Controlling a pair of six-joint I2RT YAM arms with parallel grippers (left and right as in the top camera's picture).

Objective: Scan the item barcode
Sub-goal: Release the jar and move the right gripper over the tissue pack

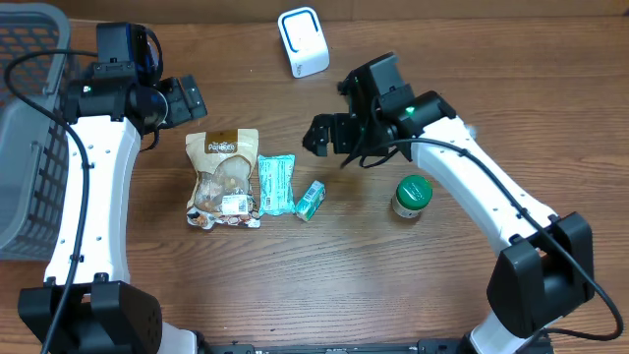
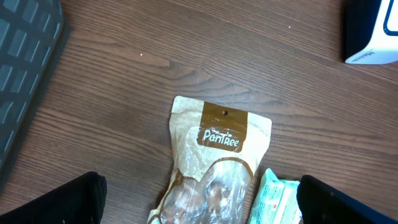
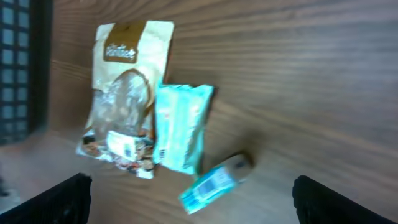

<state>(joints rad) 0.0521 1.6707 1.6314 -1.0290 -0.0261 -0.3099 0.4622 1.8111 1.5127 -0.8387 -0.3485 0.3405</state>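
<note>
Wood-grain table (image 1: 295, 285); no item was held. Grey basket (image 1: 29, 147) was noted at the left edge. Left gripper (image 1: 185, 98) was poised just beyond the snack pouch (image 1: 224, 177), jaws spread with nothing between them. The pouch was laid flat left of the middle, brown header toward the far edge. A clear window and a white label were seen at its near end, but no bars could be read. Teal packet (image 1: 276, 184) was laid against its right side, small teal box (image 1: 311, 200) just beside that. White scanner (image 1: 303, 41) was set near the far edge. Right gripper (image 1: 319, 135) was placed between scanner and box, jaws spread, empty. Green-lidded jar (image 1: 413, 195) stood upright right of the middle.

Step judged: pick-up not yet made. Next move: one item to be grasped and its code turned toward the scanner.
</note>
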